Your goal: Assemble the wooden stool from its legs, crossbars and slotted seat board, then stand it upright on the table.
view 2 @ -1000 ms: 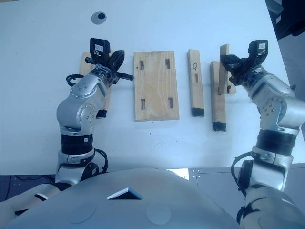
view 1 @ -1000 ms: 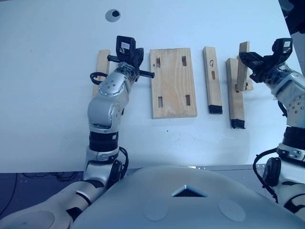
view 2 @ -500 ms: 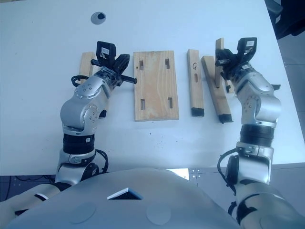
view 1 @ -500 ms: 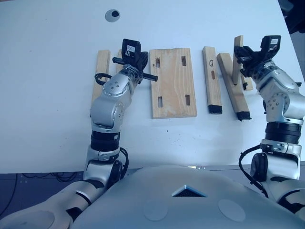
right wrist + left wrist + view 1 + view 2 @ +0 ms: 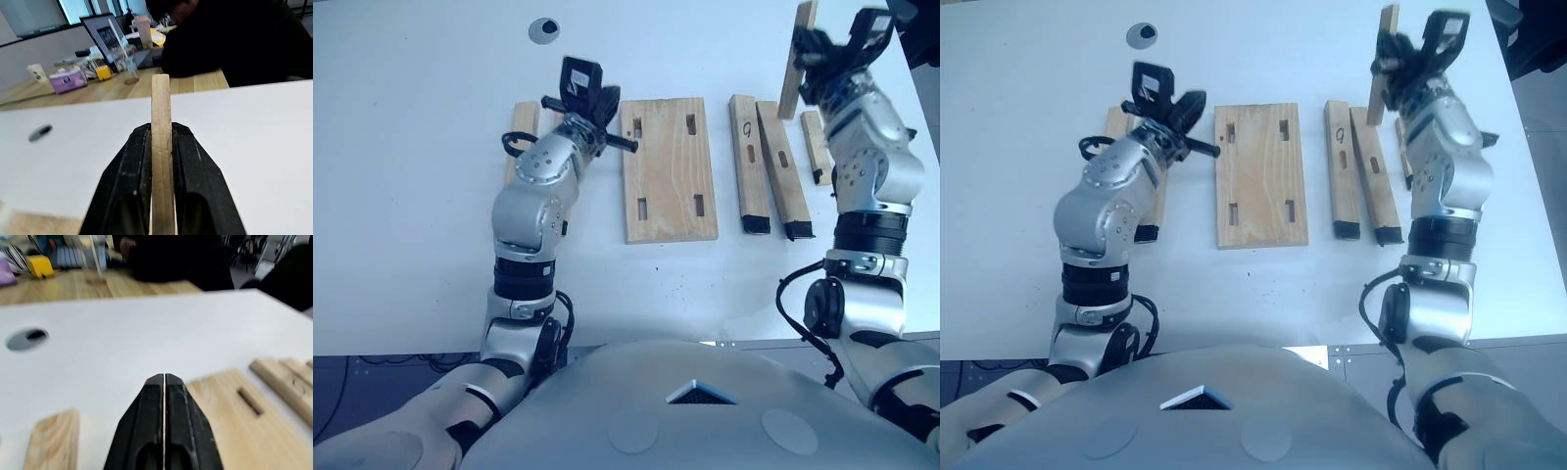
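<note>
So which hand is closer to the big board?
Left. The left fingers are right beside the board's far left corner; the right fingers hold a stick up beyond the legs, farther off.

One slotted seat board [image 5: 671, 168] with four slots lay there. Wooden sticks numbered six: marked leg [image 5: 749, 162], plain leg [image 5: 781, 171], lifted crossbar [image 5: 796, 59], lying crossbar [image 5: 814, 145], outer strip [image 5: 522, 137] and partly hidden inner strip [image 5: 1147, 227]. There was one round table hole [image 5: 545, 29].

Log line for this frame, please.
right gripper: shut on crossbar, held above table | left gripper: shut, empty, beside seat board | seat board: flat, nothing fitted | two legs: flat right of it
</note>
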